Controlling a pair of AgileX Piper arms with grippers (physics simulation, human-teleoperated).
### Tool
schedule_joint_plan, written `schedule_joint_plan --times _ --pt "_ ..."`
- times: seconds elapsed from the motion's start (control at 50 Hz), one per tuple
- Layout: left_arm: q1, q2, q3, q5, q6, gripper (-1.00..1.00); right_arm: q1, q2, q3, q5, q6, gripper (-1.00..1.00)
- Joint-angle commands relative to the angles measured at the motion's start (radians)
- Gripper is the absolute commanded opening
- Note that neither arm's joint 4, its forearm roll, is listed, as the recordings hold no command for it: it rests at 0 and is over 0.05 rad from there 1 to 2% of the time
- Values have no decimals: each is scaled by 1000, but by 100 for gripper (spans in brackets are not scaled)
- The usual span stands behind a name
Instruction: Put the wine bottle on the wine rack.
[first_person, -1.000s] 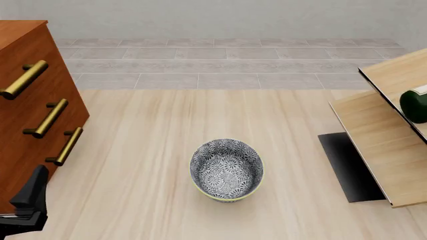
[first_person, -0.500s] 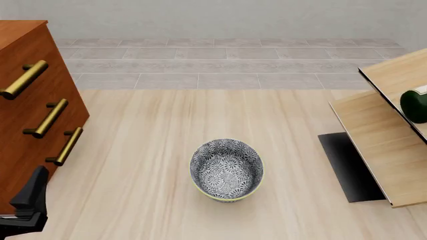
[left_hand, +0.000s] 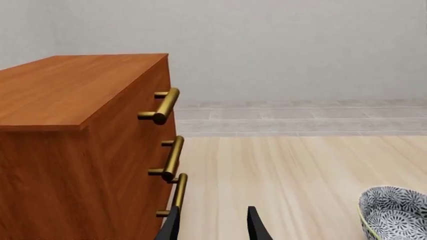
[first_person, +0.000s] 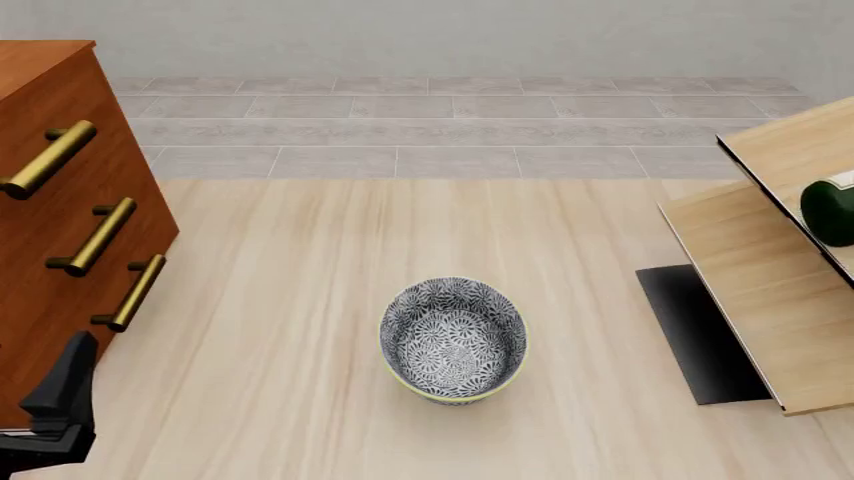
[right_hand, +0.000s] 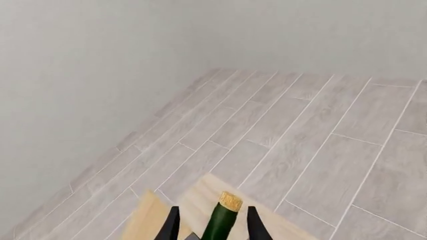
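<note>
Change since earlier frames: nothing has moved in the front view; bowl, cabinet, rack, bottle and left arm all sit where they were.
Wine bottle: dark green glass with a white label, only a rounded part showing at the right edge of the front view, lying on the wine rack between its slanted panels; in the right wrist view its neck and tan cork point away from the camera.
Wine rack: pale-wood slanted panels with thin dark edges over a black base, at the right side of the desk.
Right pincer: dark fingers stand close on either side of the bottle neck; contact cannot be told, so whether it grips is unclear.
Left pincer: fingers apart with bare desk between them, holding nothing, just beside the cabinet's lowest handle; in the front view its arm shows as a black shape at the lower left corner.
Bowl: patterned grey-blue, upright near the middle of the desk, well apart from rack and cabinet.
Cabinet: reddish-brown with three brass bar handles, at the left side.
</note>
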Motion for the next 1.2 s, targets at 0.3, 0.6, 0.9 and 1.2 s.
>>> schedule_joint_plan --times 0.3,0.6,0.9,1.2 --pt "-6 28 0 -36 0 100 -29 -39 -16 24 10 100" --pt "-7 6 0 -15 1 100 -33 -68 -17 38 16 100" --pt "-9 2 0 -11 -1 100 -42 -100 -17 52 16 100" --pt "-12 20 0 -27 -2 100 -40 -138 -17 71 15 100"
